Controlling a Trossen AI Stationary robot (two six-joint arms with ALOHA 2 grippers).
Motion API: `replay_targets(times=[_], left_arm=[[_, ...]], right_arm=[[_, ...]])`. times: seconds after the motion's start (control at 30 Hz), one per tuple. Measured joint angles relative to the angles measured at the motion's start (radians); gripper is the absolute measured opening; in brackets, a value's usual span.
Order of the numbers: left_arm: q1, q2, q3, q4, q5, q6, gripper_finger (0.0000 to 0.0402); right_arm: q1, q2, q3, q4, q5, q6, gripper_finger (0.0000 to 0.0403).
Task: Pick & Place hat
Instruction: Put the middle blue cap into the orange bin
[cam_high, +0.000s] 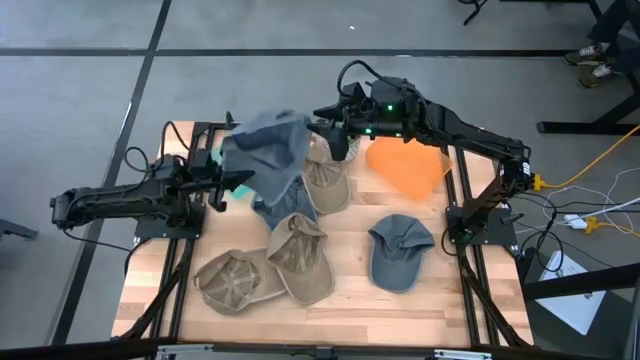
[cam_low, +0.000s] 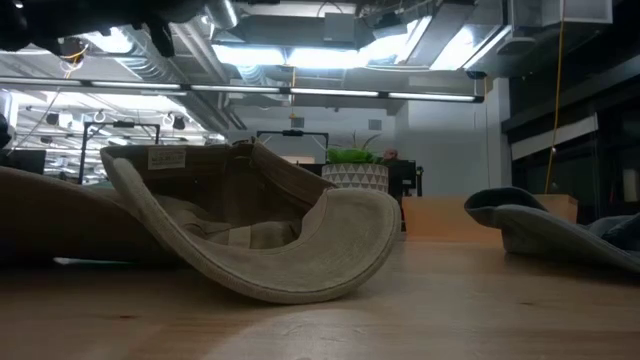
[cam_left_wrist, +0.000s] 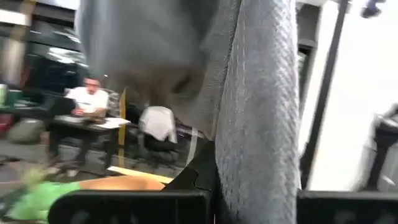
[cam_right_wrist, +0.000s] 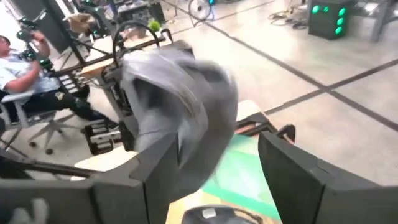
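High view: a pale wooden table (cam_high: 450, 300) stands on a grey floor with dark lines. The left gripper (cam_high: 232, 182), at centre left, is clenched on a blue-grey hat (cam_high: 268, 152) held up above the table. The right gripper (cam_high: 330, 122), at upper centre, sits just beside that hat with its fingers parted. Tan caps (cam_high: 300, 255) lie lower centre, a blue cap (cam_high: 400, 250) to their right, an orange object (cam_high: 408, 165) at upper right.

Low view: only here do ceiling lights and a potted plant (cam_low: 355, 168) show, behind an upturned tan cap (cam_low: 250, 235).

Left wrist view: the blue-grey hat (cam_left_wrist: 249, 93) fills the frame; a seated person (cam_left_wrist: 90, 99) works at a desk at left.

Right wrist view: the parted fingers (cam_right_wrist: 292, 171) frame the hat (cam_right_wrist: 180, 106), apart from it; another seated person (cam_right_wrist: 25, 74) shows at upper left.
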Motion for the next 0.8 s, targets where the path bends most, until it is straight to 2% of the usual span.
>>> replay_targets(times=[0.2,0.43,0.67,0.8], left_arm=[[0.0,-0.066,0.0,-0.064,0.111,-0.003,0.0006],[0.0,-0.112,0.0,-0.094,0.097,-0.008,0.0006],[0.0,-0.11,0.0,-0.106,0.091,0.005,0.0006],[0.0,-0.11,0.0,-0.046,0.173,0.009,0.0006]], right_arm=[[-0.058,-0.002,0.0,0.0,-0.177,0.059,0.0208],[-0.107,-0.002,0.0,-0.001,-0.324,0.146,0.0208],[-0.096,0.001,0.0,-0.009,-0.344,0.207,0.0208],[-0.103,0.026,0.0,-0.048,-0.371,0.281,0.0207]])
